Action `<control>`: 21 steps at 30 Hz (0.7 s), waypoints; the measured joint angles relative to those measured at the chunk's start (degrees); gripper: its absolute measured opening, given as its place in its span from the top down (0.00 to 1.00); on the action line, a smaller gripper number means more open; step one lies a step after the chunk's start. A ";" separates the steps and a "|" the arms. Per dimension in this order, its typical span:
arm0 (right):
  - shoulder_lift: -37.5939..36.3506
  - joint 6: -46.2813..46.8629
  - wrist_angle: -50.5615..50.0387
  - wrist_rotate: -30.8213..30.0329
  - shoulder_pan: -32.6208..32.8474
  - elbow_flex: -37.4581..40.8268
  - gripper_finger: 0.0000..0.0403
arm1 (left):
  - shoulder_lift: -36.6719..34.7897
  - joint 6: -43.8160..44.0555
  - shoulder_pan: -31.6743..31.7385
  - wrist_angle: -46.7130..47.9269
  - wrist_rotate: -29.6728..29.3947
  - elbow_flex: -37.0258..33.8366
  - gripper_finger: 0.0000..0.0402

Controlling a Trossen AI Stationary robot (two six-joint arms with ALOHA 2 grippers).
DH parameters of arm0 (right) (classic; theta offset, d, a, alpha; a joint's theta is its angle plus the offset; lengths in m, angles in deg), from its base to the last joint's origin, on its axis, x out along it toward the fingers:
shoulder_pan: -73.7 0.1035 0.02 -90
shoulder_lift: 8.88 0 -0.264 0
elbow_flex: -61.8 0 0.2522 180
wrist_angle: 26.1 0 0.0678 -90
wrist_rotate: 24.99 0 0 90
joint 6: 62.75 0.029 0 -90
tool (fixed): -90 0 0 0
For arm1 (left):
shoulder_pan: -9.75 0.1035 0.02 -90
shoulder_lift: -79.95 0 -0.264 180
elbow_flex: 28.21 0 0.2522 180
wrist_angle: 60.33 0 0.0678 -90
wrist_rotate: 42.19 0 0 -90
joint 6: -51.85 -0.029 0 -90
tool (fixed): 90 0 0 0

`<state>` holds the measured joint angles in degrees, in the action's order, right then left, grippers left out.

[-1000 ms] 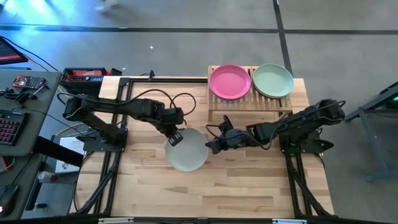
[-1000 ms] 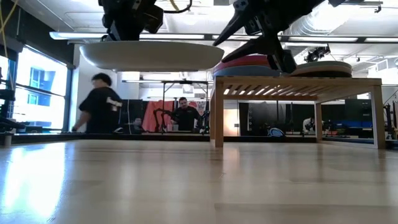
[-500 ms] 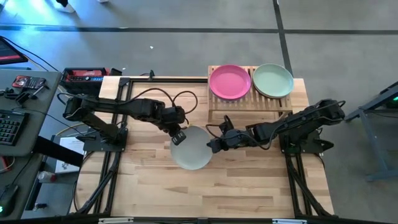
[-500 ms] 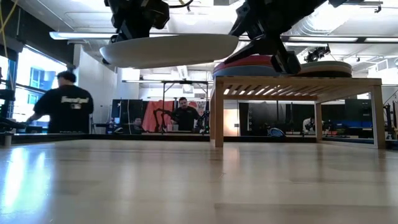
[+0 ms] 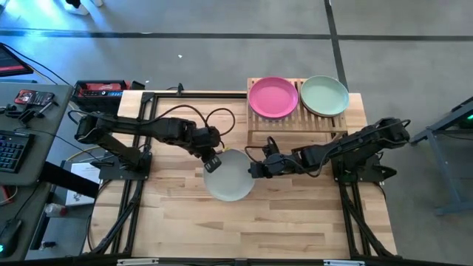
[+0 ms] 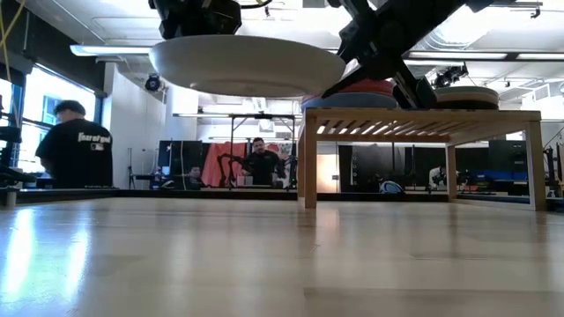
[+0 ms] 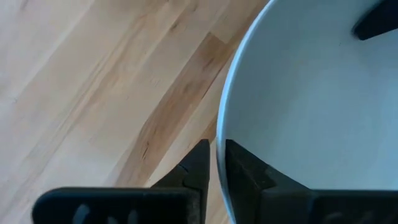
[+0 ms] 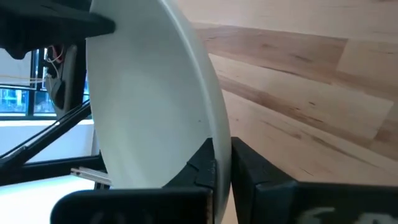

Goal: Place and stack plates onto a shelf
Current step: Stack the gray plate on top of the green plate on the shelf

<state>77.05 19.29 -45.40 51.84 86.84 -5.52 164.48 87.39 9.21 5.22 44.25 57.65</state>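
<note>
An off-white plate hangs in the air over the middle of the table, between my two grippers. My left gripper is at its left rim and my right gripper at its right rim, each shut on it. In the low view the plate floats high above the tabletop, its underside showing. The shelf stands at the far right of the table. A magenta plate and a mint green plate lie side by side on its slats. My left gripper has the plate's left rim between its two fingers, one above the plate and one below. The fingers slant down from the table's left side. The plate is clear of the table. My right gripper pinches the plate's right rim between its two fingers. It comes from the table's right side, slanting slightly down. The plate stands clear of the table, reaching away from the fingers toward the other arm.
The shelf stands on legs with open space beneath it. Bare plank tabletop lies under and in front of the plate. People stand in the room beyond the far edge. A desk with a keyboard is left of the table.
My right gripper has rolled and shut on the plate's right rim; a second ago its fingers stood open beside it. My left gripper has tipped a little, and the plate has shifted slightly toward the table's right, staying clear of the table.
</note>
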 joint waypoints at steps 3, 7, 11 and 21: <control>0.02 0.26 0.00 0.08 0.00 0.00 0.99 | 0.00 -1.21 0.02 0.01 -0.07 -0.02 0.88; 0.02 1.61 -0.43 0.06 0.00 0.00 1.00 | 0.00 -1.66 0.02 -0.06 -0.11 -0.05 0.82; 0.00 3.06 -1.97 0.00 0.04 -0.02 1.00 | 0.00 -0.85 0.11 -1.59 1.76 -0.11 0.76; -0.09 4.66 -5.85 2.09 0.07 -0.09 1.00 | -0.28 -1.01 0.26 -1.45 8.87 3.14 0.73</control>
<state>76.96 23.95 -51.25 53.94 86.91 -5.61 164.20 86.39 9.47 3.77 53.12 60.79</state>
